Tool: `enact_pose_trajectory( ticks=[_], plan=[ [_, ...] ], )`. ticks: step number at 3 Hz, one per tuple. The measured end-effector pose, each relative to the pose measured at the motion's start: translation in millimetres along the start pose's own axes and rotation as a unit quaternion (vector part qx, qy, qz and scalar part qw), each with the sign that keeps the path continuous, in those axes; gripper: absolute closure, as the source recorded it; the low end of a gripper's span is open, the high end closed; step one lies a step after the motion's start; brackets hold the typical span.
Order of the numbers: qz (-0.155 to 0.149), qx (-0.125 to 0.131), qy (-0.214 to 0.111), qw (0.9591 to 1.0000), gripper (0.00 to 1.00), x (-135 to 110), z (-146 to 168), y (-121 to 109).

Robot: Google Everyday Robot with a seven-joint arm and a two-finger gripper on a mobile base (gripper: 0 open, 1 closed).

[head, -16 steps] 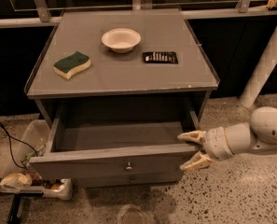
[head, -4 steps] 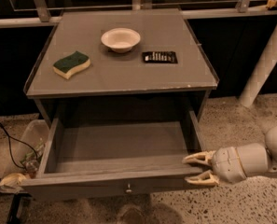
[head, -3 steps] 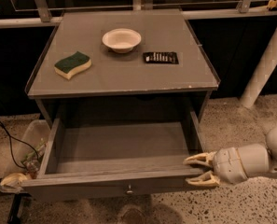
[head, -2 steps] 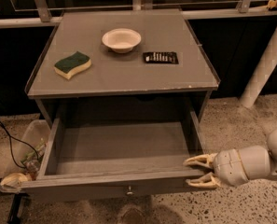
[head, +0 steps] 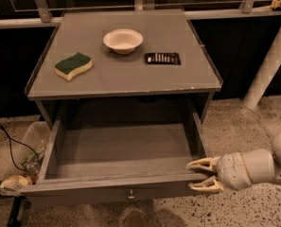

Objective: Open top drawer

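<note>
The top drawer (head: 116, 151) is a wide grey box pulled far out of the grey cabinet, and nothing lies inside it. Its small round metal knob (head: 130, 194) shows at the centre of the front panel, near the bottom of the view. My gripper (head: 202, 175) reaches in from the right, its pale fingers closed on the drawer's front right corner, one finger above the front edge and one below. It holds the drawer's front panel.
On the cabinet top (head: 126, 74) sit a green and yellow sponge (head: 73, 65), a white bowl (head: 122, 40) and a black packet (head: 162, 58). A bin with cables (head: 27, 150) stands at the left. A white post (head: 270, 63) rises at the right.
Since the oldest frame the drawer has come further out toward the camera, and my gripper moved with its front corner. Over the last second nothing has visibly moved.
</note>
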State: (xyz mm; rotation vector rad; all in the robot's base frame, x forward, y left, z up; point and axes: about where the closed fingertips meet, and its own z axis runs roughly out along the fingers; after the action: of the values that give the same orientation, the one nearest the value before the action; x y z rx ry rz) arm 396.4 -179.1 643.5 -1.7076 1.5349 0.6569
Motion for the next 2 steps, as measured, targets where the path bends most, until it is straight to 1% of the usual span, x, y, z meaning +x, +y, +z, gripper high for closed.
enact_pose_trajectory(
  ticks=[1,2],
  plan=[
    [0.0,0.0,0.0,1.0,0.82,0.0,0.0,0.0],
    [0.0,0.0,0.0,1.0,0.59,0.0,0.0,0.0]
  ],
)
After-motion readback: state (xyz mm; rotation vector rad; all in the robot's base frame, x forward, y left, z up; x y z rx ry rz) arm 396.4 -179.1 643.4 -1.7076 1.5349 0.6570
